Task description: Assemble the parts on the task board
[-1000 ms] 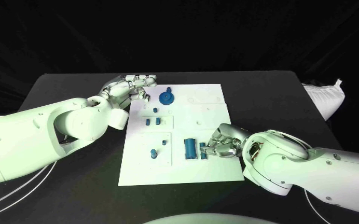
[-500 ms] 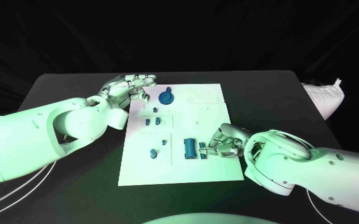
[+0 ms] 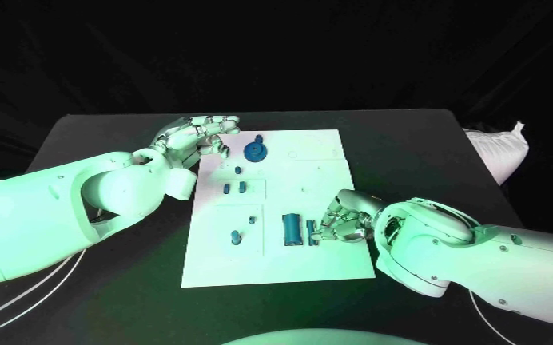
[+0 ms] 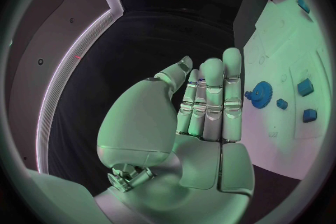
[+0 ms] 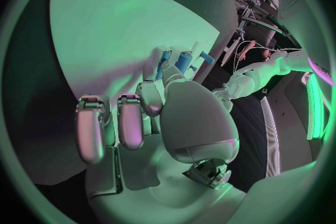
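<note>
Right hand sits lower right of centre in the head view, at the right edge of the white board. Its fingertips pinch a small blue peg just right of the bigger blue block on the lower middle of the board. In the right wrist view the hand has two fingers hanging free while the thumb and a finger close around blue pieces at the board surface. Reads as gripping the peg.

Left hand is upper left of centre, at the board's top left corner, just beside the blue gear. In the left wrist view its fingers stand straight and side by side, with nothing in the palm: open, holding nothing. The gear is just past the fingertips; the hand isn't touching it.

Rest of the parts on the board: two small blue pieces in the left-middle panel, a small peg and a round-ish piece lower left. Board lies in the middle of the black table.
</note>
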Robot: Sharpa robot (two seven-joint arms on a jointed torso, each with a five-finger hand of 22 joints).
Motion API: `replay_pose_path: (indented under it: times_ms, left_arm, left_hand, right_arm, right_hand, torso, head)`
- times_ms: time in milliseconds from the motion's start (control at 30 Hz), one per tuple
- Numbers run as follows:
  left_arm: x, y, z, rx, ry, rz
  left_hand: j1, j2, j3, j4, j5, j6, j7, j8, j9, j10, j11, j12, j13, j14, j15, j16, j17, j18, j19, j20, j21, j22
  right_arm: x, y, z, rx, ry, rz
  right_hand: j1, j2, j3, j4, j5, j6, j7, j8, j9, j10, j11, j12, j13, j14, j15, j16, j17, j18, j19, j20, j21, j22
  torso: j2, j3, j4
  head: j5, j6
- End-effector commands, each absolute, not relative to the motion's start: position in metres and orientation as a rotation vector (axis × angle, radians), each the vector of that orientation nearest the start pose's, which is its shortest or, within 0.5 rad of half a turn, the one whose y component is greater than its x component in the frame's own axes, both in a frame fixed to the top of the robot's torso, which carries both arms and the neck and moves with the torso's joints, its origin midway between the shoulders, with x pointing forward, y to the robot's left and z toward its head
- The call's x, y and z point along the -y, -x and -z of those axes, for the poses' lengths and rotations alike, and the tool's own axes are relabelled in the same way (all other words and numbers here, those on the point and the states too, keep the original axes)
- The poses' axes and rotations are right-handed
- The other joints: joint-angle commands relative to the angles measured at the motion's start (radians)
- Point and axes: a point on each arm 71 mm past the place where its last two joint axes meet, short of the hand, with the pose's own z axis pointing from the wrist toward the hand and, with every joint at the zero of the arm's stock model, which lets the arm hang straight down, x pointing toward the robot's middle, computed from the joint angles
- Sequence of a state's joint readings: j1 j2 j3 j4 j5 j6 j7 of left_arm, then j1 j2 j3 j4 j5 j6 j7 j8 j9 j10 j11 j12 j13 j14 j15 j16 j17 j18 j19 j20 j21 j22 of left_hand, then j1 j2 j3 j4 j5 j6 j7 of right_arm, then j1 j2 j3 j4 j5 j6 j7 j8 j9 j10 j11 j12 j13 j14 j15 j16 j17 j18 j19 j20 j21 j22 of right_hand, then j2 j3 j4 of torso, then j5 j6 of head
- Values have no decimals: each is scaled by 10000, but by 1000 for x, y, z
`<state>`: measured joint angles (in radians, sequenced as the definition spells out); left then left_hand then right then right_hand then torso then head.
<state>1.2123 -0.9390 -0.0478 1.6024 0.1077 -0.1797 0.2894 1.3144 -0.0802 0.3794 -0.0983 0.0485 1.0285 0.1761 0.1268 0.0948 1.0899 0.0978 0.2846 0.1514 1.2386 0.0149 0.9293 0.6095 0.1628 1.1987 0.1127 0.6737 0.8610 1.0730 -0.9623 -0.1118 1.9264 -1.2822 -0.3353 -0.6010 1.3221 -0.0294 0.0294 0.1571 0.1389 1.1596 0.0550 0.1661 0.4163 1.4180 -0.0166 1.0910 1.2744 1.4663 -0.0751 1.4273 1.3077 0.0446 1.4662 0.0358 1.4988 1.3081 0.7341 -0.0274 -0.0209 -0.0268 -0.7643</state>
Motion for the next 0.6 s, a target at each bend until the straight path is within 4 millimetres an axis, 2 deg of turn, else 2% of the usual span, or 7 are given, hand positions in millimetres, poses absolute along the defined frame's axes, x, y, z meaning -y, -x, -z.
replay_pose_path:
  times_ms: [33, 367, 600]
  left_arm:
    - [-224, -472, 176, -15386, 12509, 16555]
    - [-225, -472, 176, -15384, 12517, 16539]
    - [-225, -472, 176, -15380, 12522, 16524]
  left_hand:
    - [6, 106, -47, 14, -10, -86, -15, 60, -11, -75, 17, 24, 11, -65, 2, -17, -10, 134, -35, 22, -37, -10]
    - [6, 106, -47, 14, -10, -86, -15, 60, -11, -75, 17, 24, 11, -65, 2, -17, -10, 134, -35, 22, -37, -10]
    - [6, 106, -47, 14, -10, -86, -15, 60, -11, -75, 17, 24, 11, -65, 2, -17, -10, 134, -35, 22, -37, -10]
  right_arm:
    - [169, -369, 243, -20872, -1753, -5464]
    - [167, -371, 247, -20911, -1364, -5183]
    - [169, -371, 247, -20851, -1202, -5059]
  right_hand:
    - [17, 37, -23, -10, -66, -64, -4, 53, 12, 64, -42, 63, -10, 663, -78, -17, 558, -138, 227, -48, 23, 1477]
    - [-82, 76, -74, 40, -72, -41, -11, 65, 27, 104, -39, 154, 50, 661, -72, -28, 545, -136, 222, -43, 18, 1470]
    - [89, 119, -33, -93, -71, -10, -56, 89, 53, 136, -78, 212, 92, 656, -97, -49, 519, -136, 224, -53, 19, 1475]
  torso:
    - [14, 4, 21]
    - [8, 2, 2]
    - [-3, 5, -1]
  head:
    - [-10, 9]
    - [17, -10]
    - [18, 4]
